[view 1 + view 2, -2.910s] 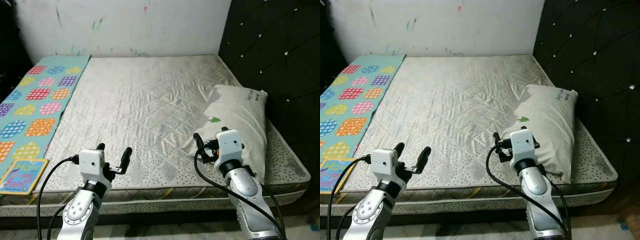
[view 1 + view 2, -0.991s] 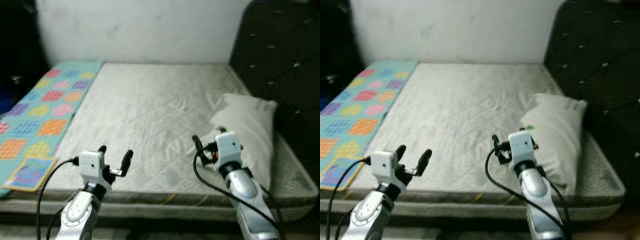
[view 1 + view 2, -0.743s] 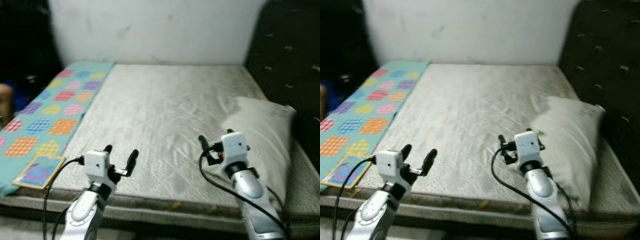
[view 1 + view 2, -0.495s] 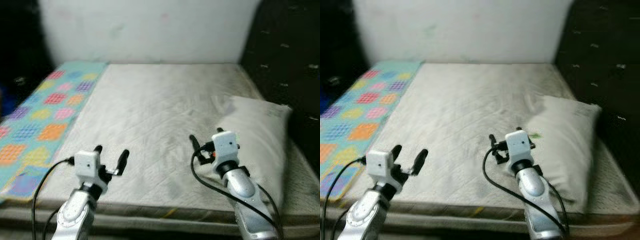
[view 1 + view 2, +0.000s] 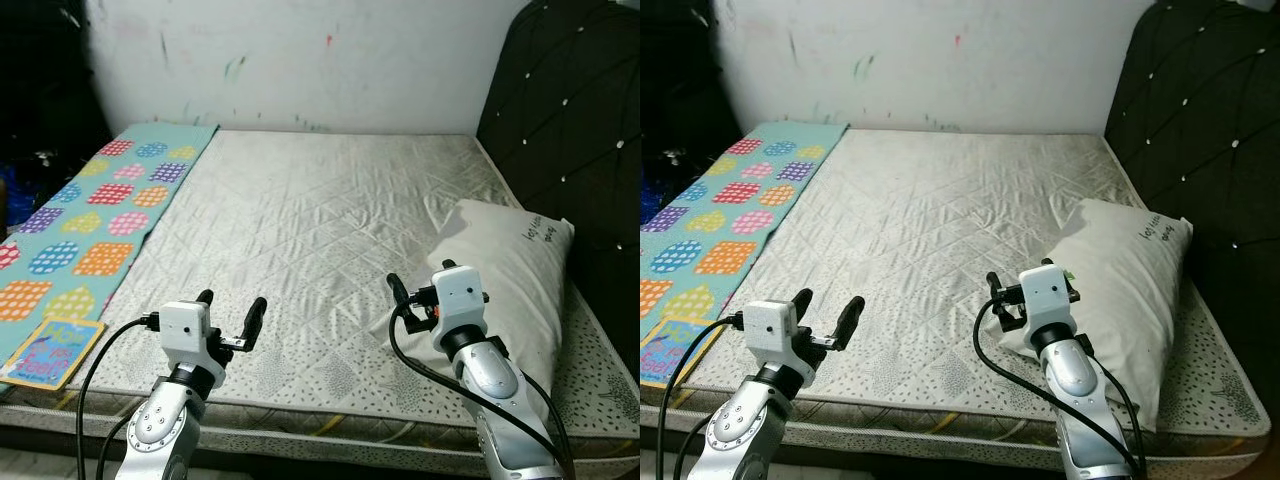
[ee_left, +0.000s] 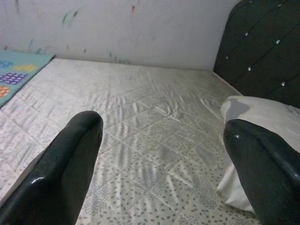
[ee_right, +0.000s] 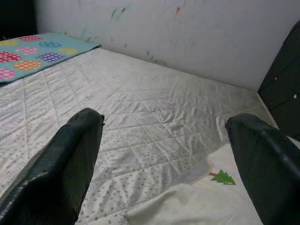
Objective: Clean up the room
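The bed lay mostly bare, a patterned blanket along its left edge. A pillow sat by the headboard and a book near the front corner, apparently still to tidy. Both the left gripper and right gripper hovered with fingers apart, holding nothing.

We face a bed with a bare quilted mattress mid-frame, a paint-flecked white wall along the top and a black tufted headboard at upper right.
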